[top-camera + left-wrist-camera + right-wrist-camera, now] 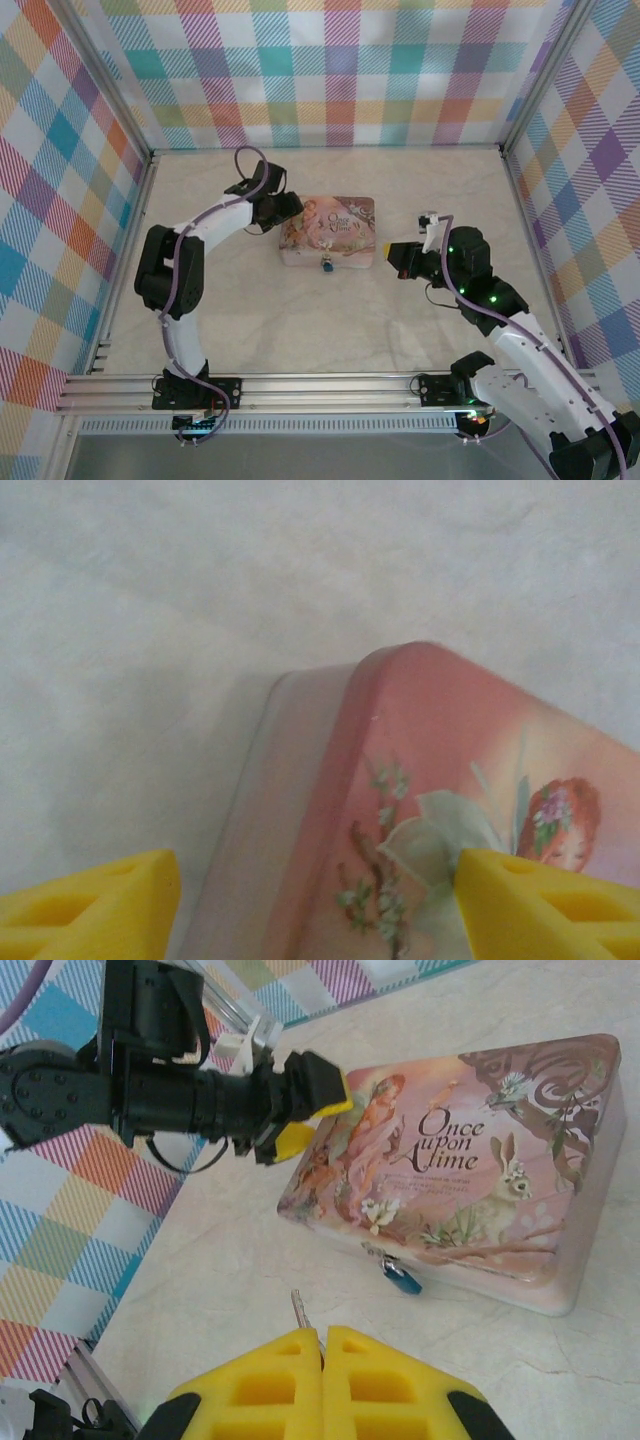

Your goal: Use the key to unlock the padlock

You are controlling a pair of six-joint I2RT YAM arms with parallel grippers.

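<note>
Centrally in the top view, pictured on the pale surface (400,330): padlock (326,266) hanging at the near side of a pink tin (328,243). Pinched in the fully closed right pincer (322,1345), bottom centre of its wrist view: the key (299,1307), near the padlock but apart. Spread wide at the tin's upper left corner, gripping nothing: left pincer (312,1112).

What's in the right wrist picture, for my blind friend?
The right gripper pinches a thin silvery metal key, near a tiny blue padlock on a pink picture-printed tin box. The left gripper is open at its corner.
</note>
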